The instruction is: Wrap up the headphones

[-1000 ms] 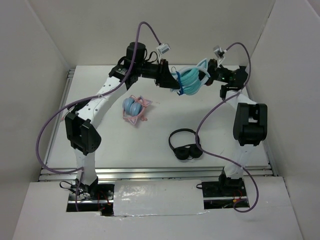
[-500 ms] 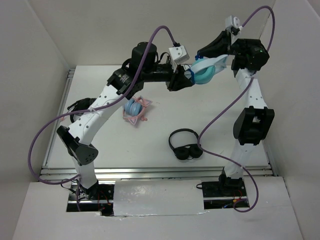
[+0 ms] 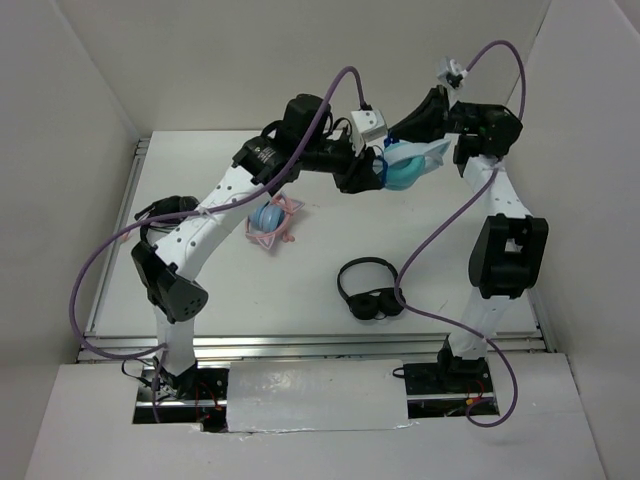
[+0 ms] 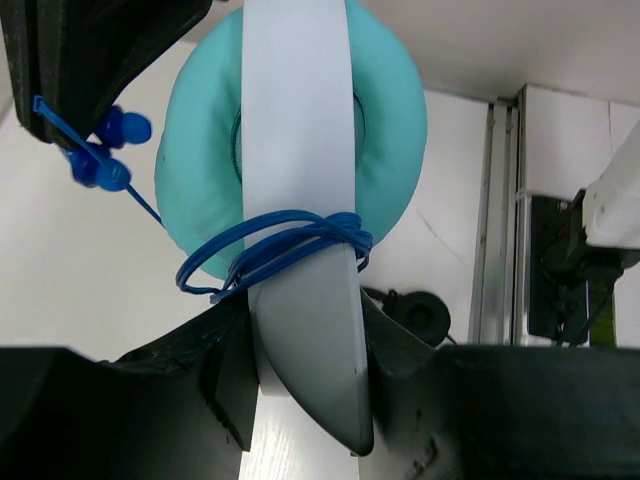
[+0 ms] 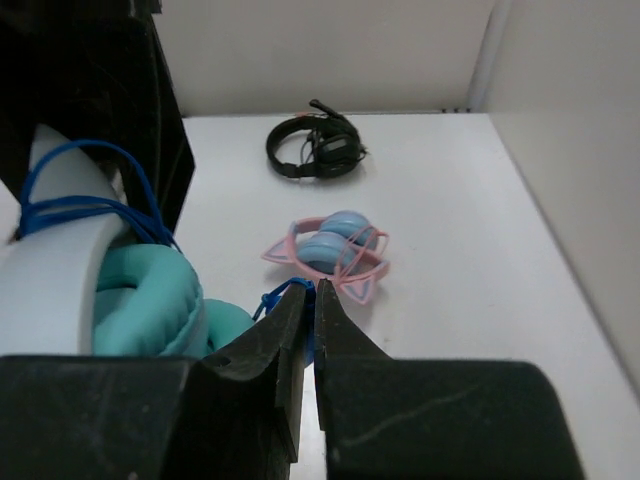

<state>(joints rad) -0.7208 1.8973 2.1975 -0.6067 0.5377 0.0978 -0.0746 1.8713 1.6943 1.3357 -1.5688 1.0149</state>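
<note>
Teal showed between my two grippers. From above, the headphones point(image 3: 406, 168) hung in the air over the far right part of the table point(image 3: 260, 290). My left gripper point(image 3: 375, 172) was at their side and my right gripper point(image 3: 396, 133) came in from the right. A pink and blue pair point(image 3: 268, 218) lay left of the middle. A black pair point(image 3: 370, 292) lay nearer the front edge.

From my left wrist, my jaws were clamped on the pale headband point(image 4: 298, 120) below the cup point(image 4: 395, 110). Blue cable point(image 4: 270, 252) was looped round the band, and the plug point(image 4: 110, 150) hung beside my right fingers.

From my right wrist, the jaws were pinched together on a thin run of that cable.

I judged the loops loose. Slack from my right could let them slide off and unwind, and a hard tug could twist the band out of my left grip.
</note>
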